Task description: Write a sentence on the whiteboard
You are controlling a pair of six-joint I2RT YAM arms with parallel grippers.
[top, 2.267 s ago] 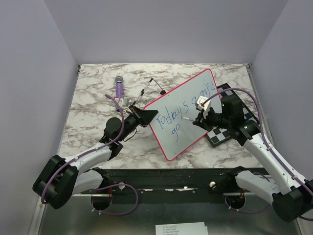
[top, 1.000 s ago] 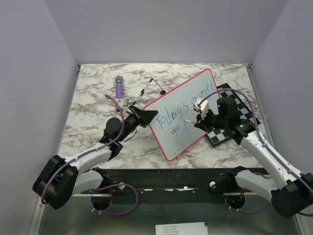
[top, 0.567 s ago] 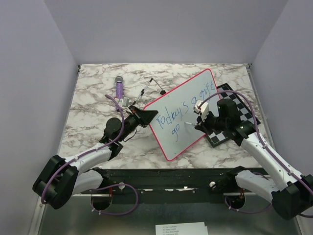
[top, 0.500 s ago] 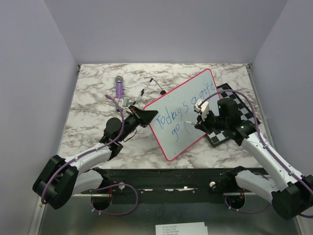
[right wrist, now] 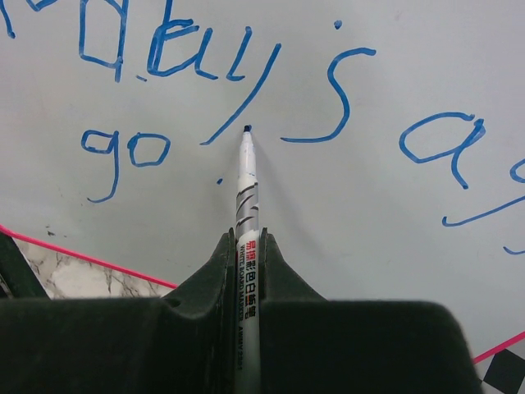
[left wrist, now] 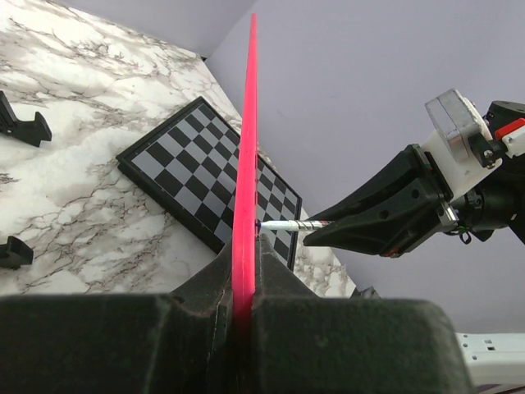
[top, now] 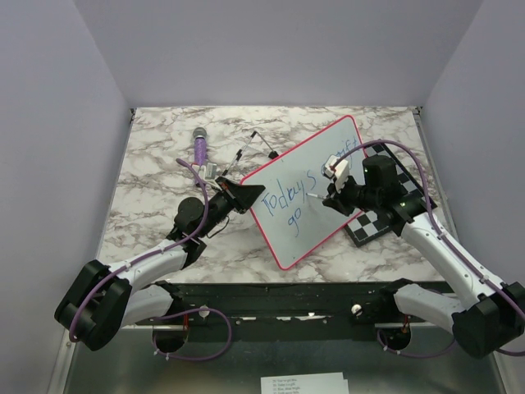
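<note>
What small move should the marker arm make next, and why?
Probably bring the marker tip down beside "go" and start the next letter: the right claw holds it at the whiteboard, right of and slightly above that word, while the left claw clamps the rim.

Here's the whiteboard [top: 305, 240], white face up and turned on a slant, one rounded corner pointing to the far right and its thin pink-red rim bright all the way round. The left gripper [top: 246, 197] has it pinched by the left edge. From the left wrist the whiteboard [left wrist: 246, 164] shows edge-on, just one straight red line. Now the sentence [top: 287, 194], in blue marker: "Today's" runs along the upper line, the words after it partly hidden from above, and "go" sits beneath. Up close on the whiteboard [right wrist: 369, 246], the sentence [right wrist: 244, 93] reads "day", a dotted "s", then "a g" running off the right edge.
</note>
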